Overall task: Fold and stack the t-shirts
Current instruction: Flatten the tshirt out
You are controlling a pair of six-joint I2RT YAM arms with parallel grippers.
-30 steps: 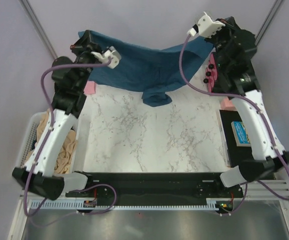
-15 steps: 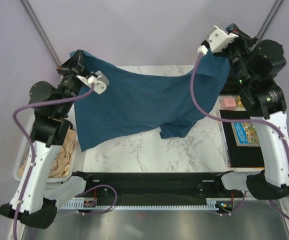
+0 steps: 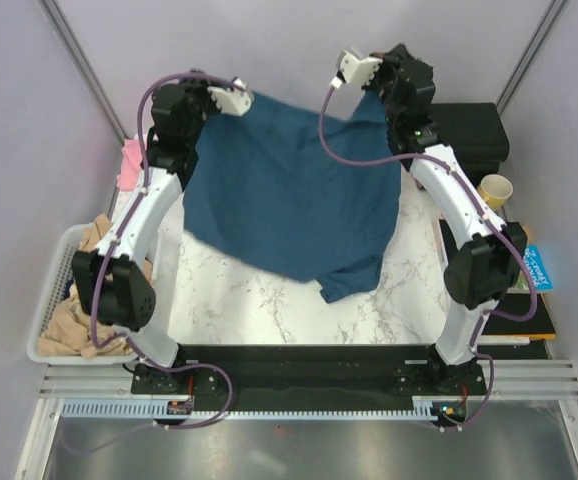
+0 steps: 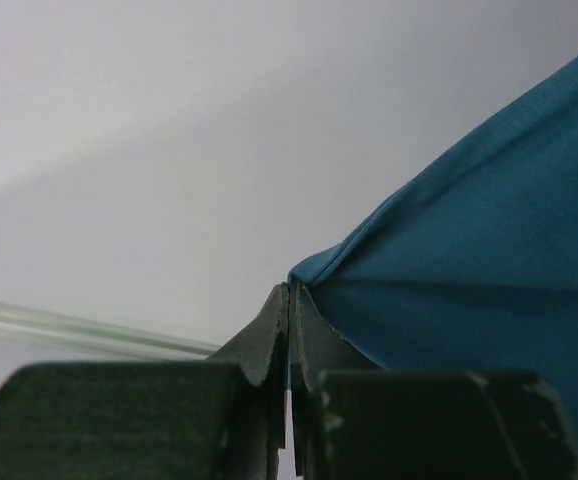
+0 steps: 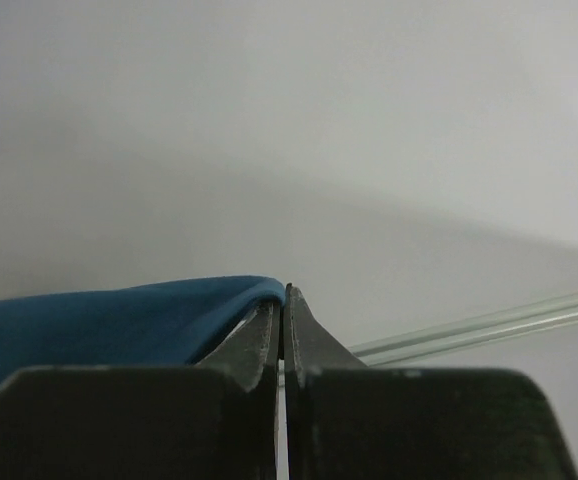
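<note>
The large dark teal-blue t-shirt hangs spread between my two grippers over the far half of the marble table. Its lower end trails down onto the table top. My left gripper is shut on the shirt's upper left edge. In the left wrist view the fabric runs out of the tips of the left gripper. My right gripper is shut on the upper right edge, where the cloth folds into the tips of the right gripper. A crumpled pale pinkish-tan garment lies in the white basket.
A black box stands at the back right with a yellow mug in front of it. A blue printed book lies on a black tray along the right edge. A small bright pink object sits by the left arm.
Both arms have swung down, carrying the teal shirt with them. It now hangs narrower, and the two grippers stand closer together.
</note>
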